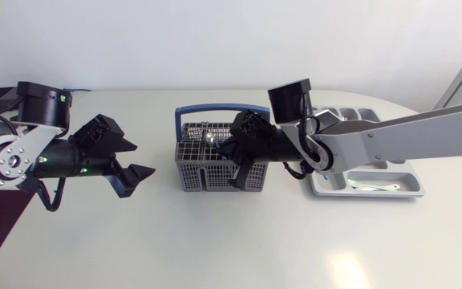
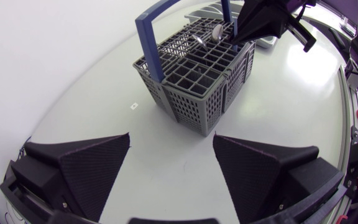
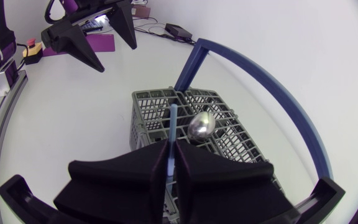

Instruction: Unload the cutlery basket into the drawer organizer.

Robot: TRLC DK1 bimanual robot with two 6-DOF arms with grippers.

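Now | right tool (image 3: 169,148) clamped on pale-blue utensil (image 3: 173,121) over basket (image 3: 143,118) | spoon (image 3: 202,124) beside | left tool (image 2: 172,138) apart

I can read nothing from here: no lettering, number or sign shows on the cutlery basket (image 1: 191,172), the drawer organizer (image 1: 412,191) or the table (image 1: 215,241).
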